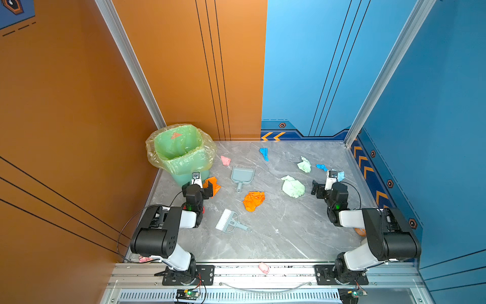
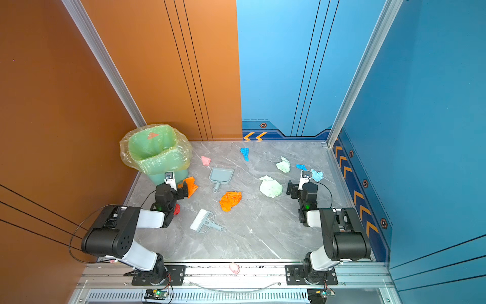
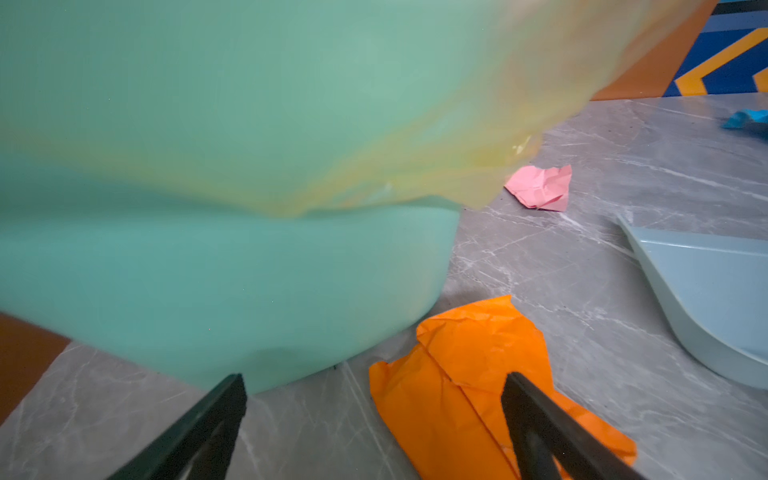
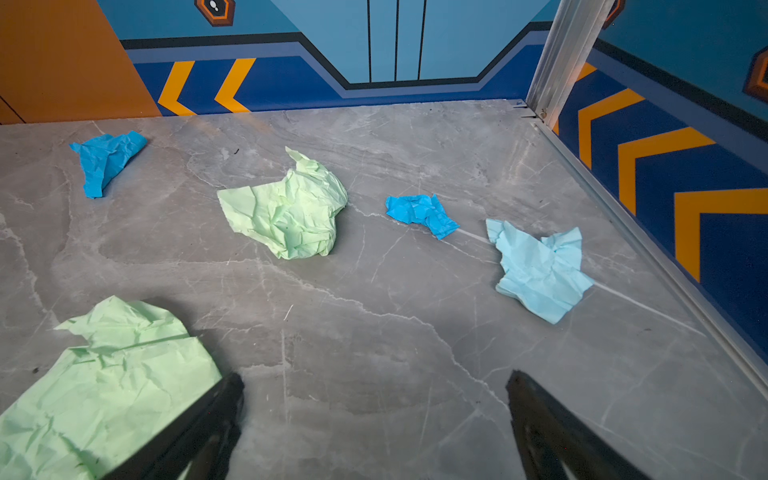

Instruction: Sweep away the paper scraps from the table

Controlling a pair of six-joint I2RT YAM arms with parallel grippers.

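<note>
The left pincer (image 3: 374, 382) and right pincer (image 4: 374, 380) are held released and empty, as the brush (image 1: 227, 222) and dustpan (image 1: 242, 177) lie ungrasped between them. The paper scraps (image 1: 253, 201) are scattered over the desk (image 1: 276, 237), one seemingly part-hidden at the near right.

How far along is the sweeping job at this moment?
Barely begun. Done: nothing obvious; the paper scraps lie scattered across the table. In hand: nothing; the left gripper and right gripper are open and empty, brush and dustpan lying unheld. Left: grasp both tools, sweep up every scrap.
</note>
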